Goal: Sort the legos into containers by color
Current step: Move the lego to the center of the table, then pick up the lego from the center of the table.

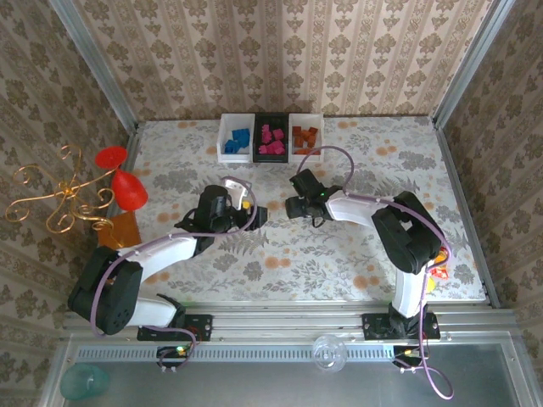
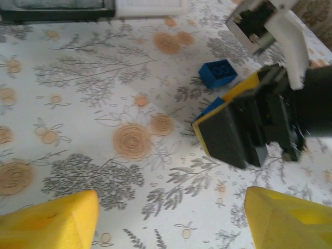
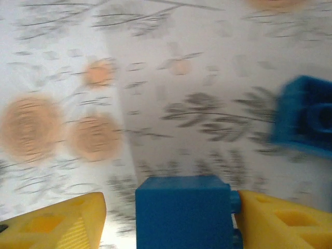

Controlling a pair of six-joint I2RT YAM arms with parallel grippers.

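right hand straddles a blue lego

the right hand (image 3: 172,202) stands parted around a blue lego (image 3: 182,210): one finger touches it, the other is just clear. a second blue lego (image 3: 306,116) lies near on the table (image 3: 155,78). the left hand (image 2: 171,199) hangs released and empty close by. the containers (image 1: 223,144) sit side by side.

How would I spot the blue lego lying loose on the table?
From the row of bins at the floral table's far edge, come back to its middle, where the right arm's fingers reach. The loose blue lego lies on the tabletop beside them; the other blue brick sits between the fingers.
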